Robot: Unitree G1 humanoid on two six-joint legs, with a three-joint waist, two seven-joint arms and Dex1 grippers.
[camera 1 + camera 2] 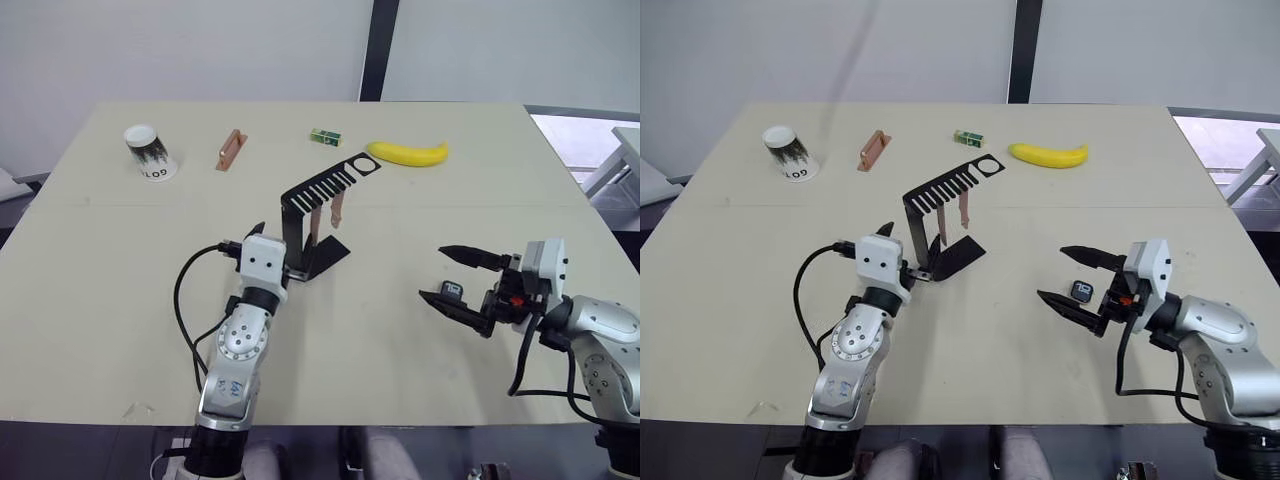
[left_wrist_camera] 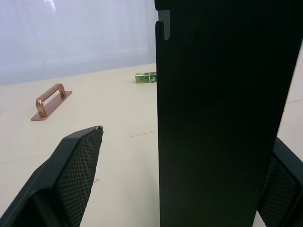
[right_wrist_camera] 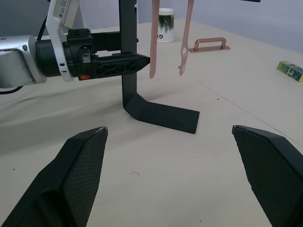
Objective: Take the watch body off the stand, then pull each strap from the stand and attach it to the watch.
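We see our left arm stretched forward, its claw (image 1: 912, 262) with the 2 fingers spread on either side of a black upright. Our right arm bends inward, its claw (image 1: 1072, 279) wide open, fingers well apart.

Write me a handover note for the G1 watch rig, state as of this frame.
Left tool: fingers on either side of the stand upright; they are open, not gripping it.
Right tool: open, holding nothing, hovering over the table with the watch body lying on the table between its fingers.
Straps: both hang from the stand's comb top, side by side.
Done: watch body is off the stand.
Left: pull each strap off the stand and attach it to the watch body.
Also on the table: banana, green box, copper handle, paper cup, all at the far side.
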